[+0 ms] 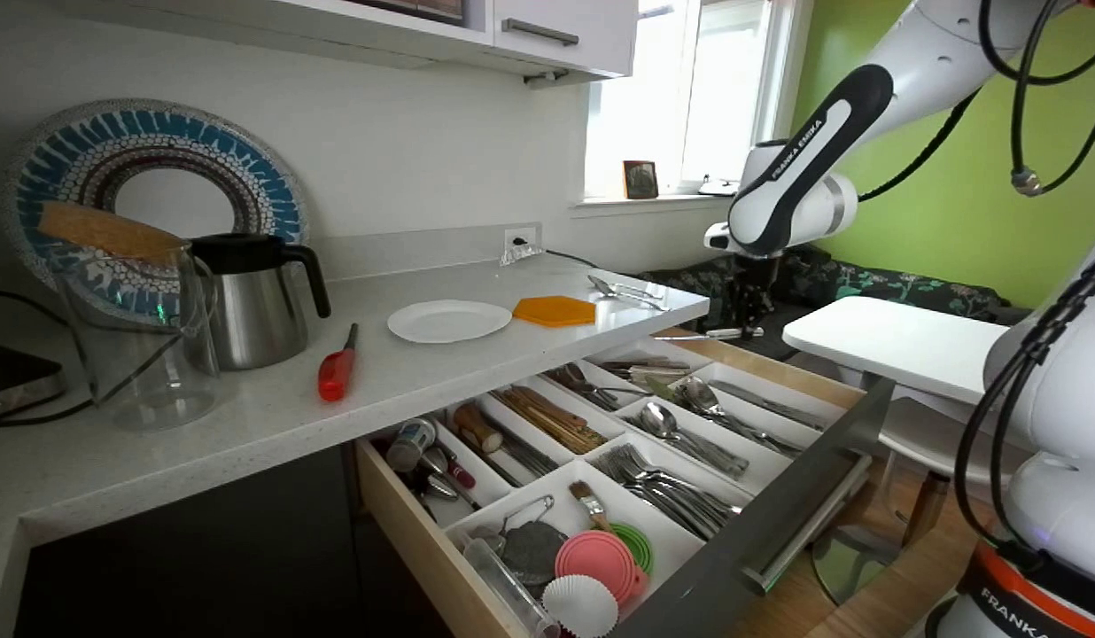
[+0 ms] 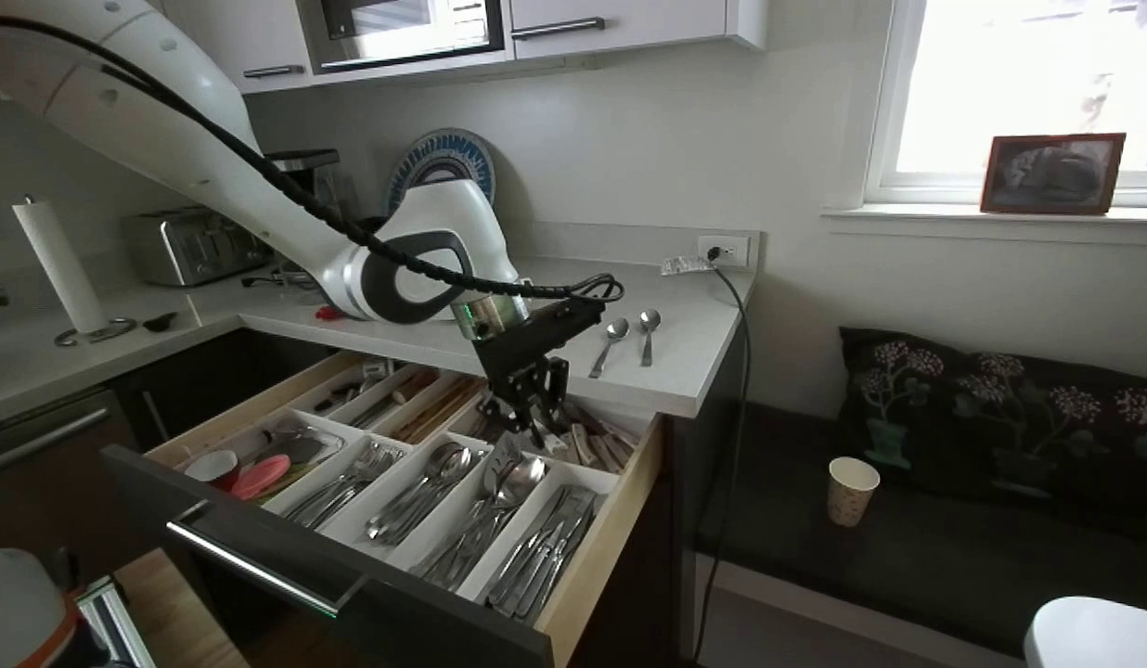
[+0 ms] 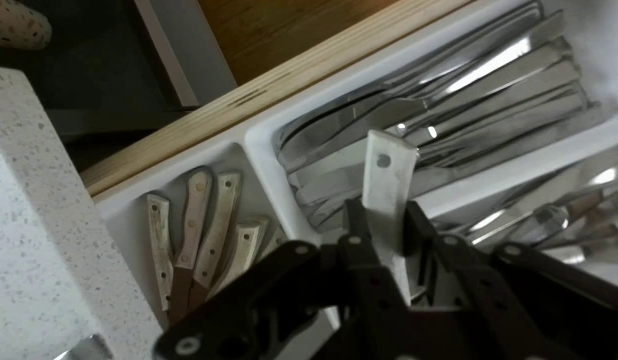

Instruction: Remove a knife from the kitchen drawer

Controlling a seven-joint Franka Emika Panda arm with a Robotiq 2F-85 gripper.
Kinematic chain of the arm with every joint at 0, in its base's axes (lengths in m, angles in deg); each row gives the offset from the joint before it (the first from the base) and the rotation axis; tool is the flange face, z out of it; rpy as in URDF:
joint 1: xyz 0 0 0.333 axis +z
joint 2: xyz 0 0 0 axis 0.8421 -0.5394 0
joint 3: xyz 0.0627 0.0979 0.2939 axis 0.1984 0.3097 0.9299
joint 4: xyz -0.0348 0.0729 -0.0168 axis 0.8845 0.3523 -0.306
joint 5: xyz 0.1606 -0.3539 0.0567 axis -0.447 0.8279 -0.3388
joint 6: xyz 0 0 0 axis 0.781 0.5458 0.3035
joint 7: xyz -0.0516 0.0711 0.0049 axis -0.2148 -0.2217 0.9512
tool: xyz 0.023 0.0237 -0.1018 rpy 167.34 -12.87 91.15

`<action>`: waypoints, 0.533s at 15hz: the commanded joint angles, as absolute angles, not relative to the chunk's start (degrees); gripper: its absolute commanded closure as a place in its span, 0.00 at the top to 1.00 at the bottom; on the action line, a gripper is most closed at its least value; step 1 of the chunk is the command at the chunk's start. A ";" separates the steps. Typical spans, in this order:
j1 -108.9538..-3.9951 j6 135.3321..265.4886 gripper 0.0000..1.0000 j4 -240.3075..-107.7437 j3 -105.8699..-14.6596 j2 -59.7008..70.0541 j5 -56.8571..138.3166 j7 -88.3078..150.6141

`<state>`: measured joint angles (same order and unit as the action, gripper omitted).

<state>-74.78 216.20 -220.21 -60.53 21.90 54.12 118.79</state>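
The kitchen drawer (image 1: 733,558) stands pulled out below the counter, its dark grey front also in an exterior view (image 2: 351,575). Its white divided tray (image 3: 266,165) holds silvery cutlery. My gripper (image 3: 386,220) is shut on the pale handle of a knife (image 3: 389,172); the fingers sit on both sides of it. In an exterior view the gripper (image 1: 747,306) holds the knife (image 1: 725,334) roughly level above the drawer's far end. In an exterior view the gripper (image 2: 532,408) is over the tray. Several pale-handled knives (image 3: 191,220) lie in a back compartment below it.
The counter (image 2: 666,371) edge is close beside the gripper, with two spoons (image 2: 648,339) on it. A white plate (image 1: 448,321), an orange mat (image 1: 555,311) and a red lighter (image 1: 337,372) lie further along. Wall cabinets (image 1: 565,31) hang above. A paper cup (image 2: 850,492) stands on the bench.
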 commanded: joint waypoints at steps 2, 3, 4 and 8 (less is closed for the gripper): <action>-71.00 203.59 0.06 -216.94 -64.27 29.77 44.34 119.33; -70.55 200.92 0.06 -214.87 -64.84 30.24 42.90 117.17; -70.37 199.33 0.06 -212.49 -65.09 29.88 42.76 113.59; -69.53 198.04 0.06 -204.36 -64.70 26.28 44.95 98.11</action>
<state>-71.18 200.15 -210.13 -64.30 29.87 44.33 107.90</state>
